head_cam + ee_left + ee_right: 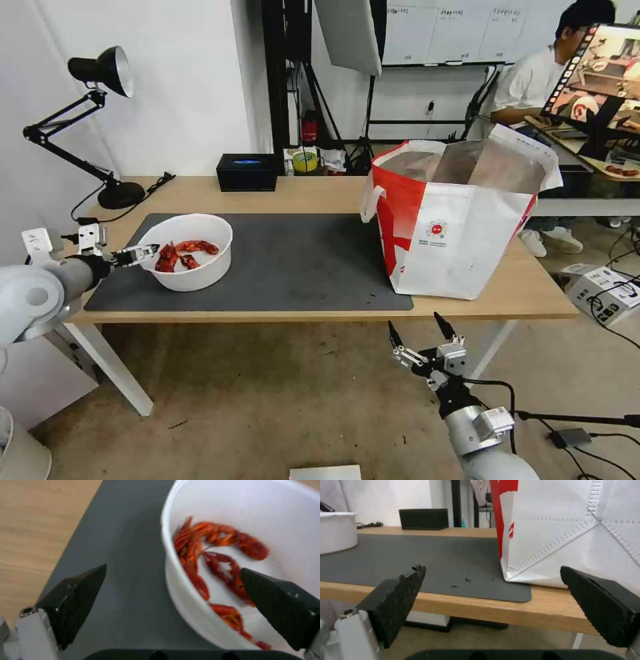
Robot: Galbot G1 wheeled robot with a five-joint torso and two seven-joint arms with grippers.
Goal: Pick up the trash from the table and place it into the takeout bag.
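- Black desk lamp [100, 120] at the far left corner of the tabletop, arm bent, shade up high.
- Black rectangular box [247, 172] at the far edge, well apart from the lamp base.
- Roll of yellow tape [305, 161] just behind, beside the box.
- White carton [603, 293] on the floor, far right.

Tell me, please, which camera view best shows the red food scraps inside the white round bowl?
The left wrist view: it looks straight into the white round bowl, showing the red food scraps close up. The head view shows them small and distant. The right wrist view catches the bowl's outer wall alone.
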